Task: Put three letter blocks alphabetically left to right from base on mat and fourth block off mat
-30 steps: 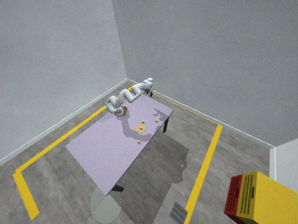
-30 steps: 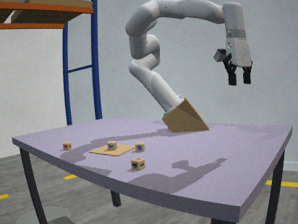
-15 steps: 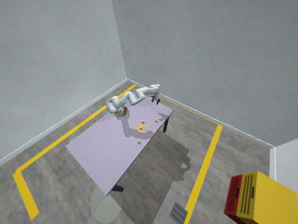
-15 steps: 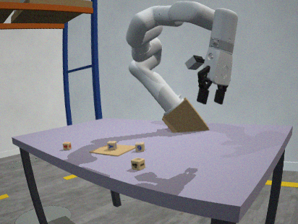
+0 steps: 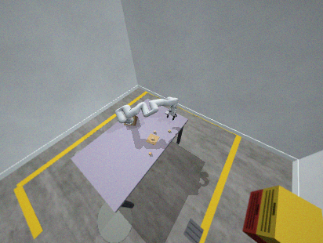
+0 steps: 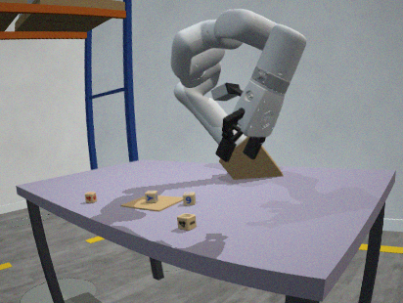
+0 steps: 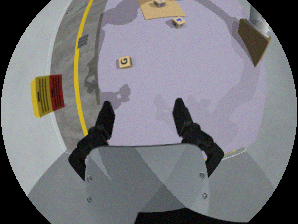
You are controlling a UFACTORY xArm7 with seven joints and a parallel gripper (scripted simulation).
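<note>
The robot's arm (image 5: 150, 107) (image 6: 243, 26) was off-white and smooth, built of thick, rounded tubes with bulging elbows. A grey band (image 6: 270, 80) circled it near the wrist. The gripper (image 5: 172, 116) (image 6: 240, 150) (image 7: 143, 106) had a pale, rounded housing with small round screws (image 7: 202, 175) on its face, and black, jointed fingers (image 6: 226, 150) that ended in blocky tips. A small grey and black box-shaped part (image 6: 227, 91) jutted from the side.

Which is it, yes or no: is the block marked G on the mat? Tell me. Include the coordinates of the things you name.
No, the G block (image 7: 124, 62) sits on the bare table, apart from the mat (image 7: 162, 14).
</note>
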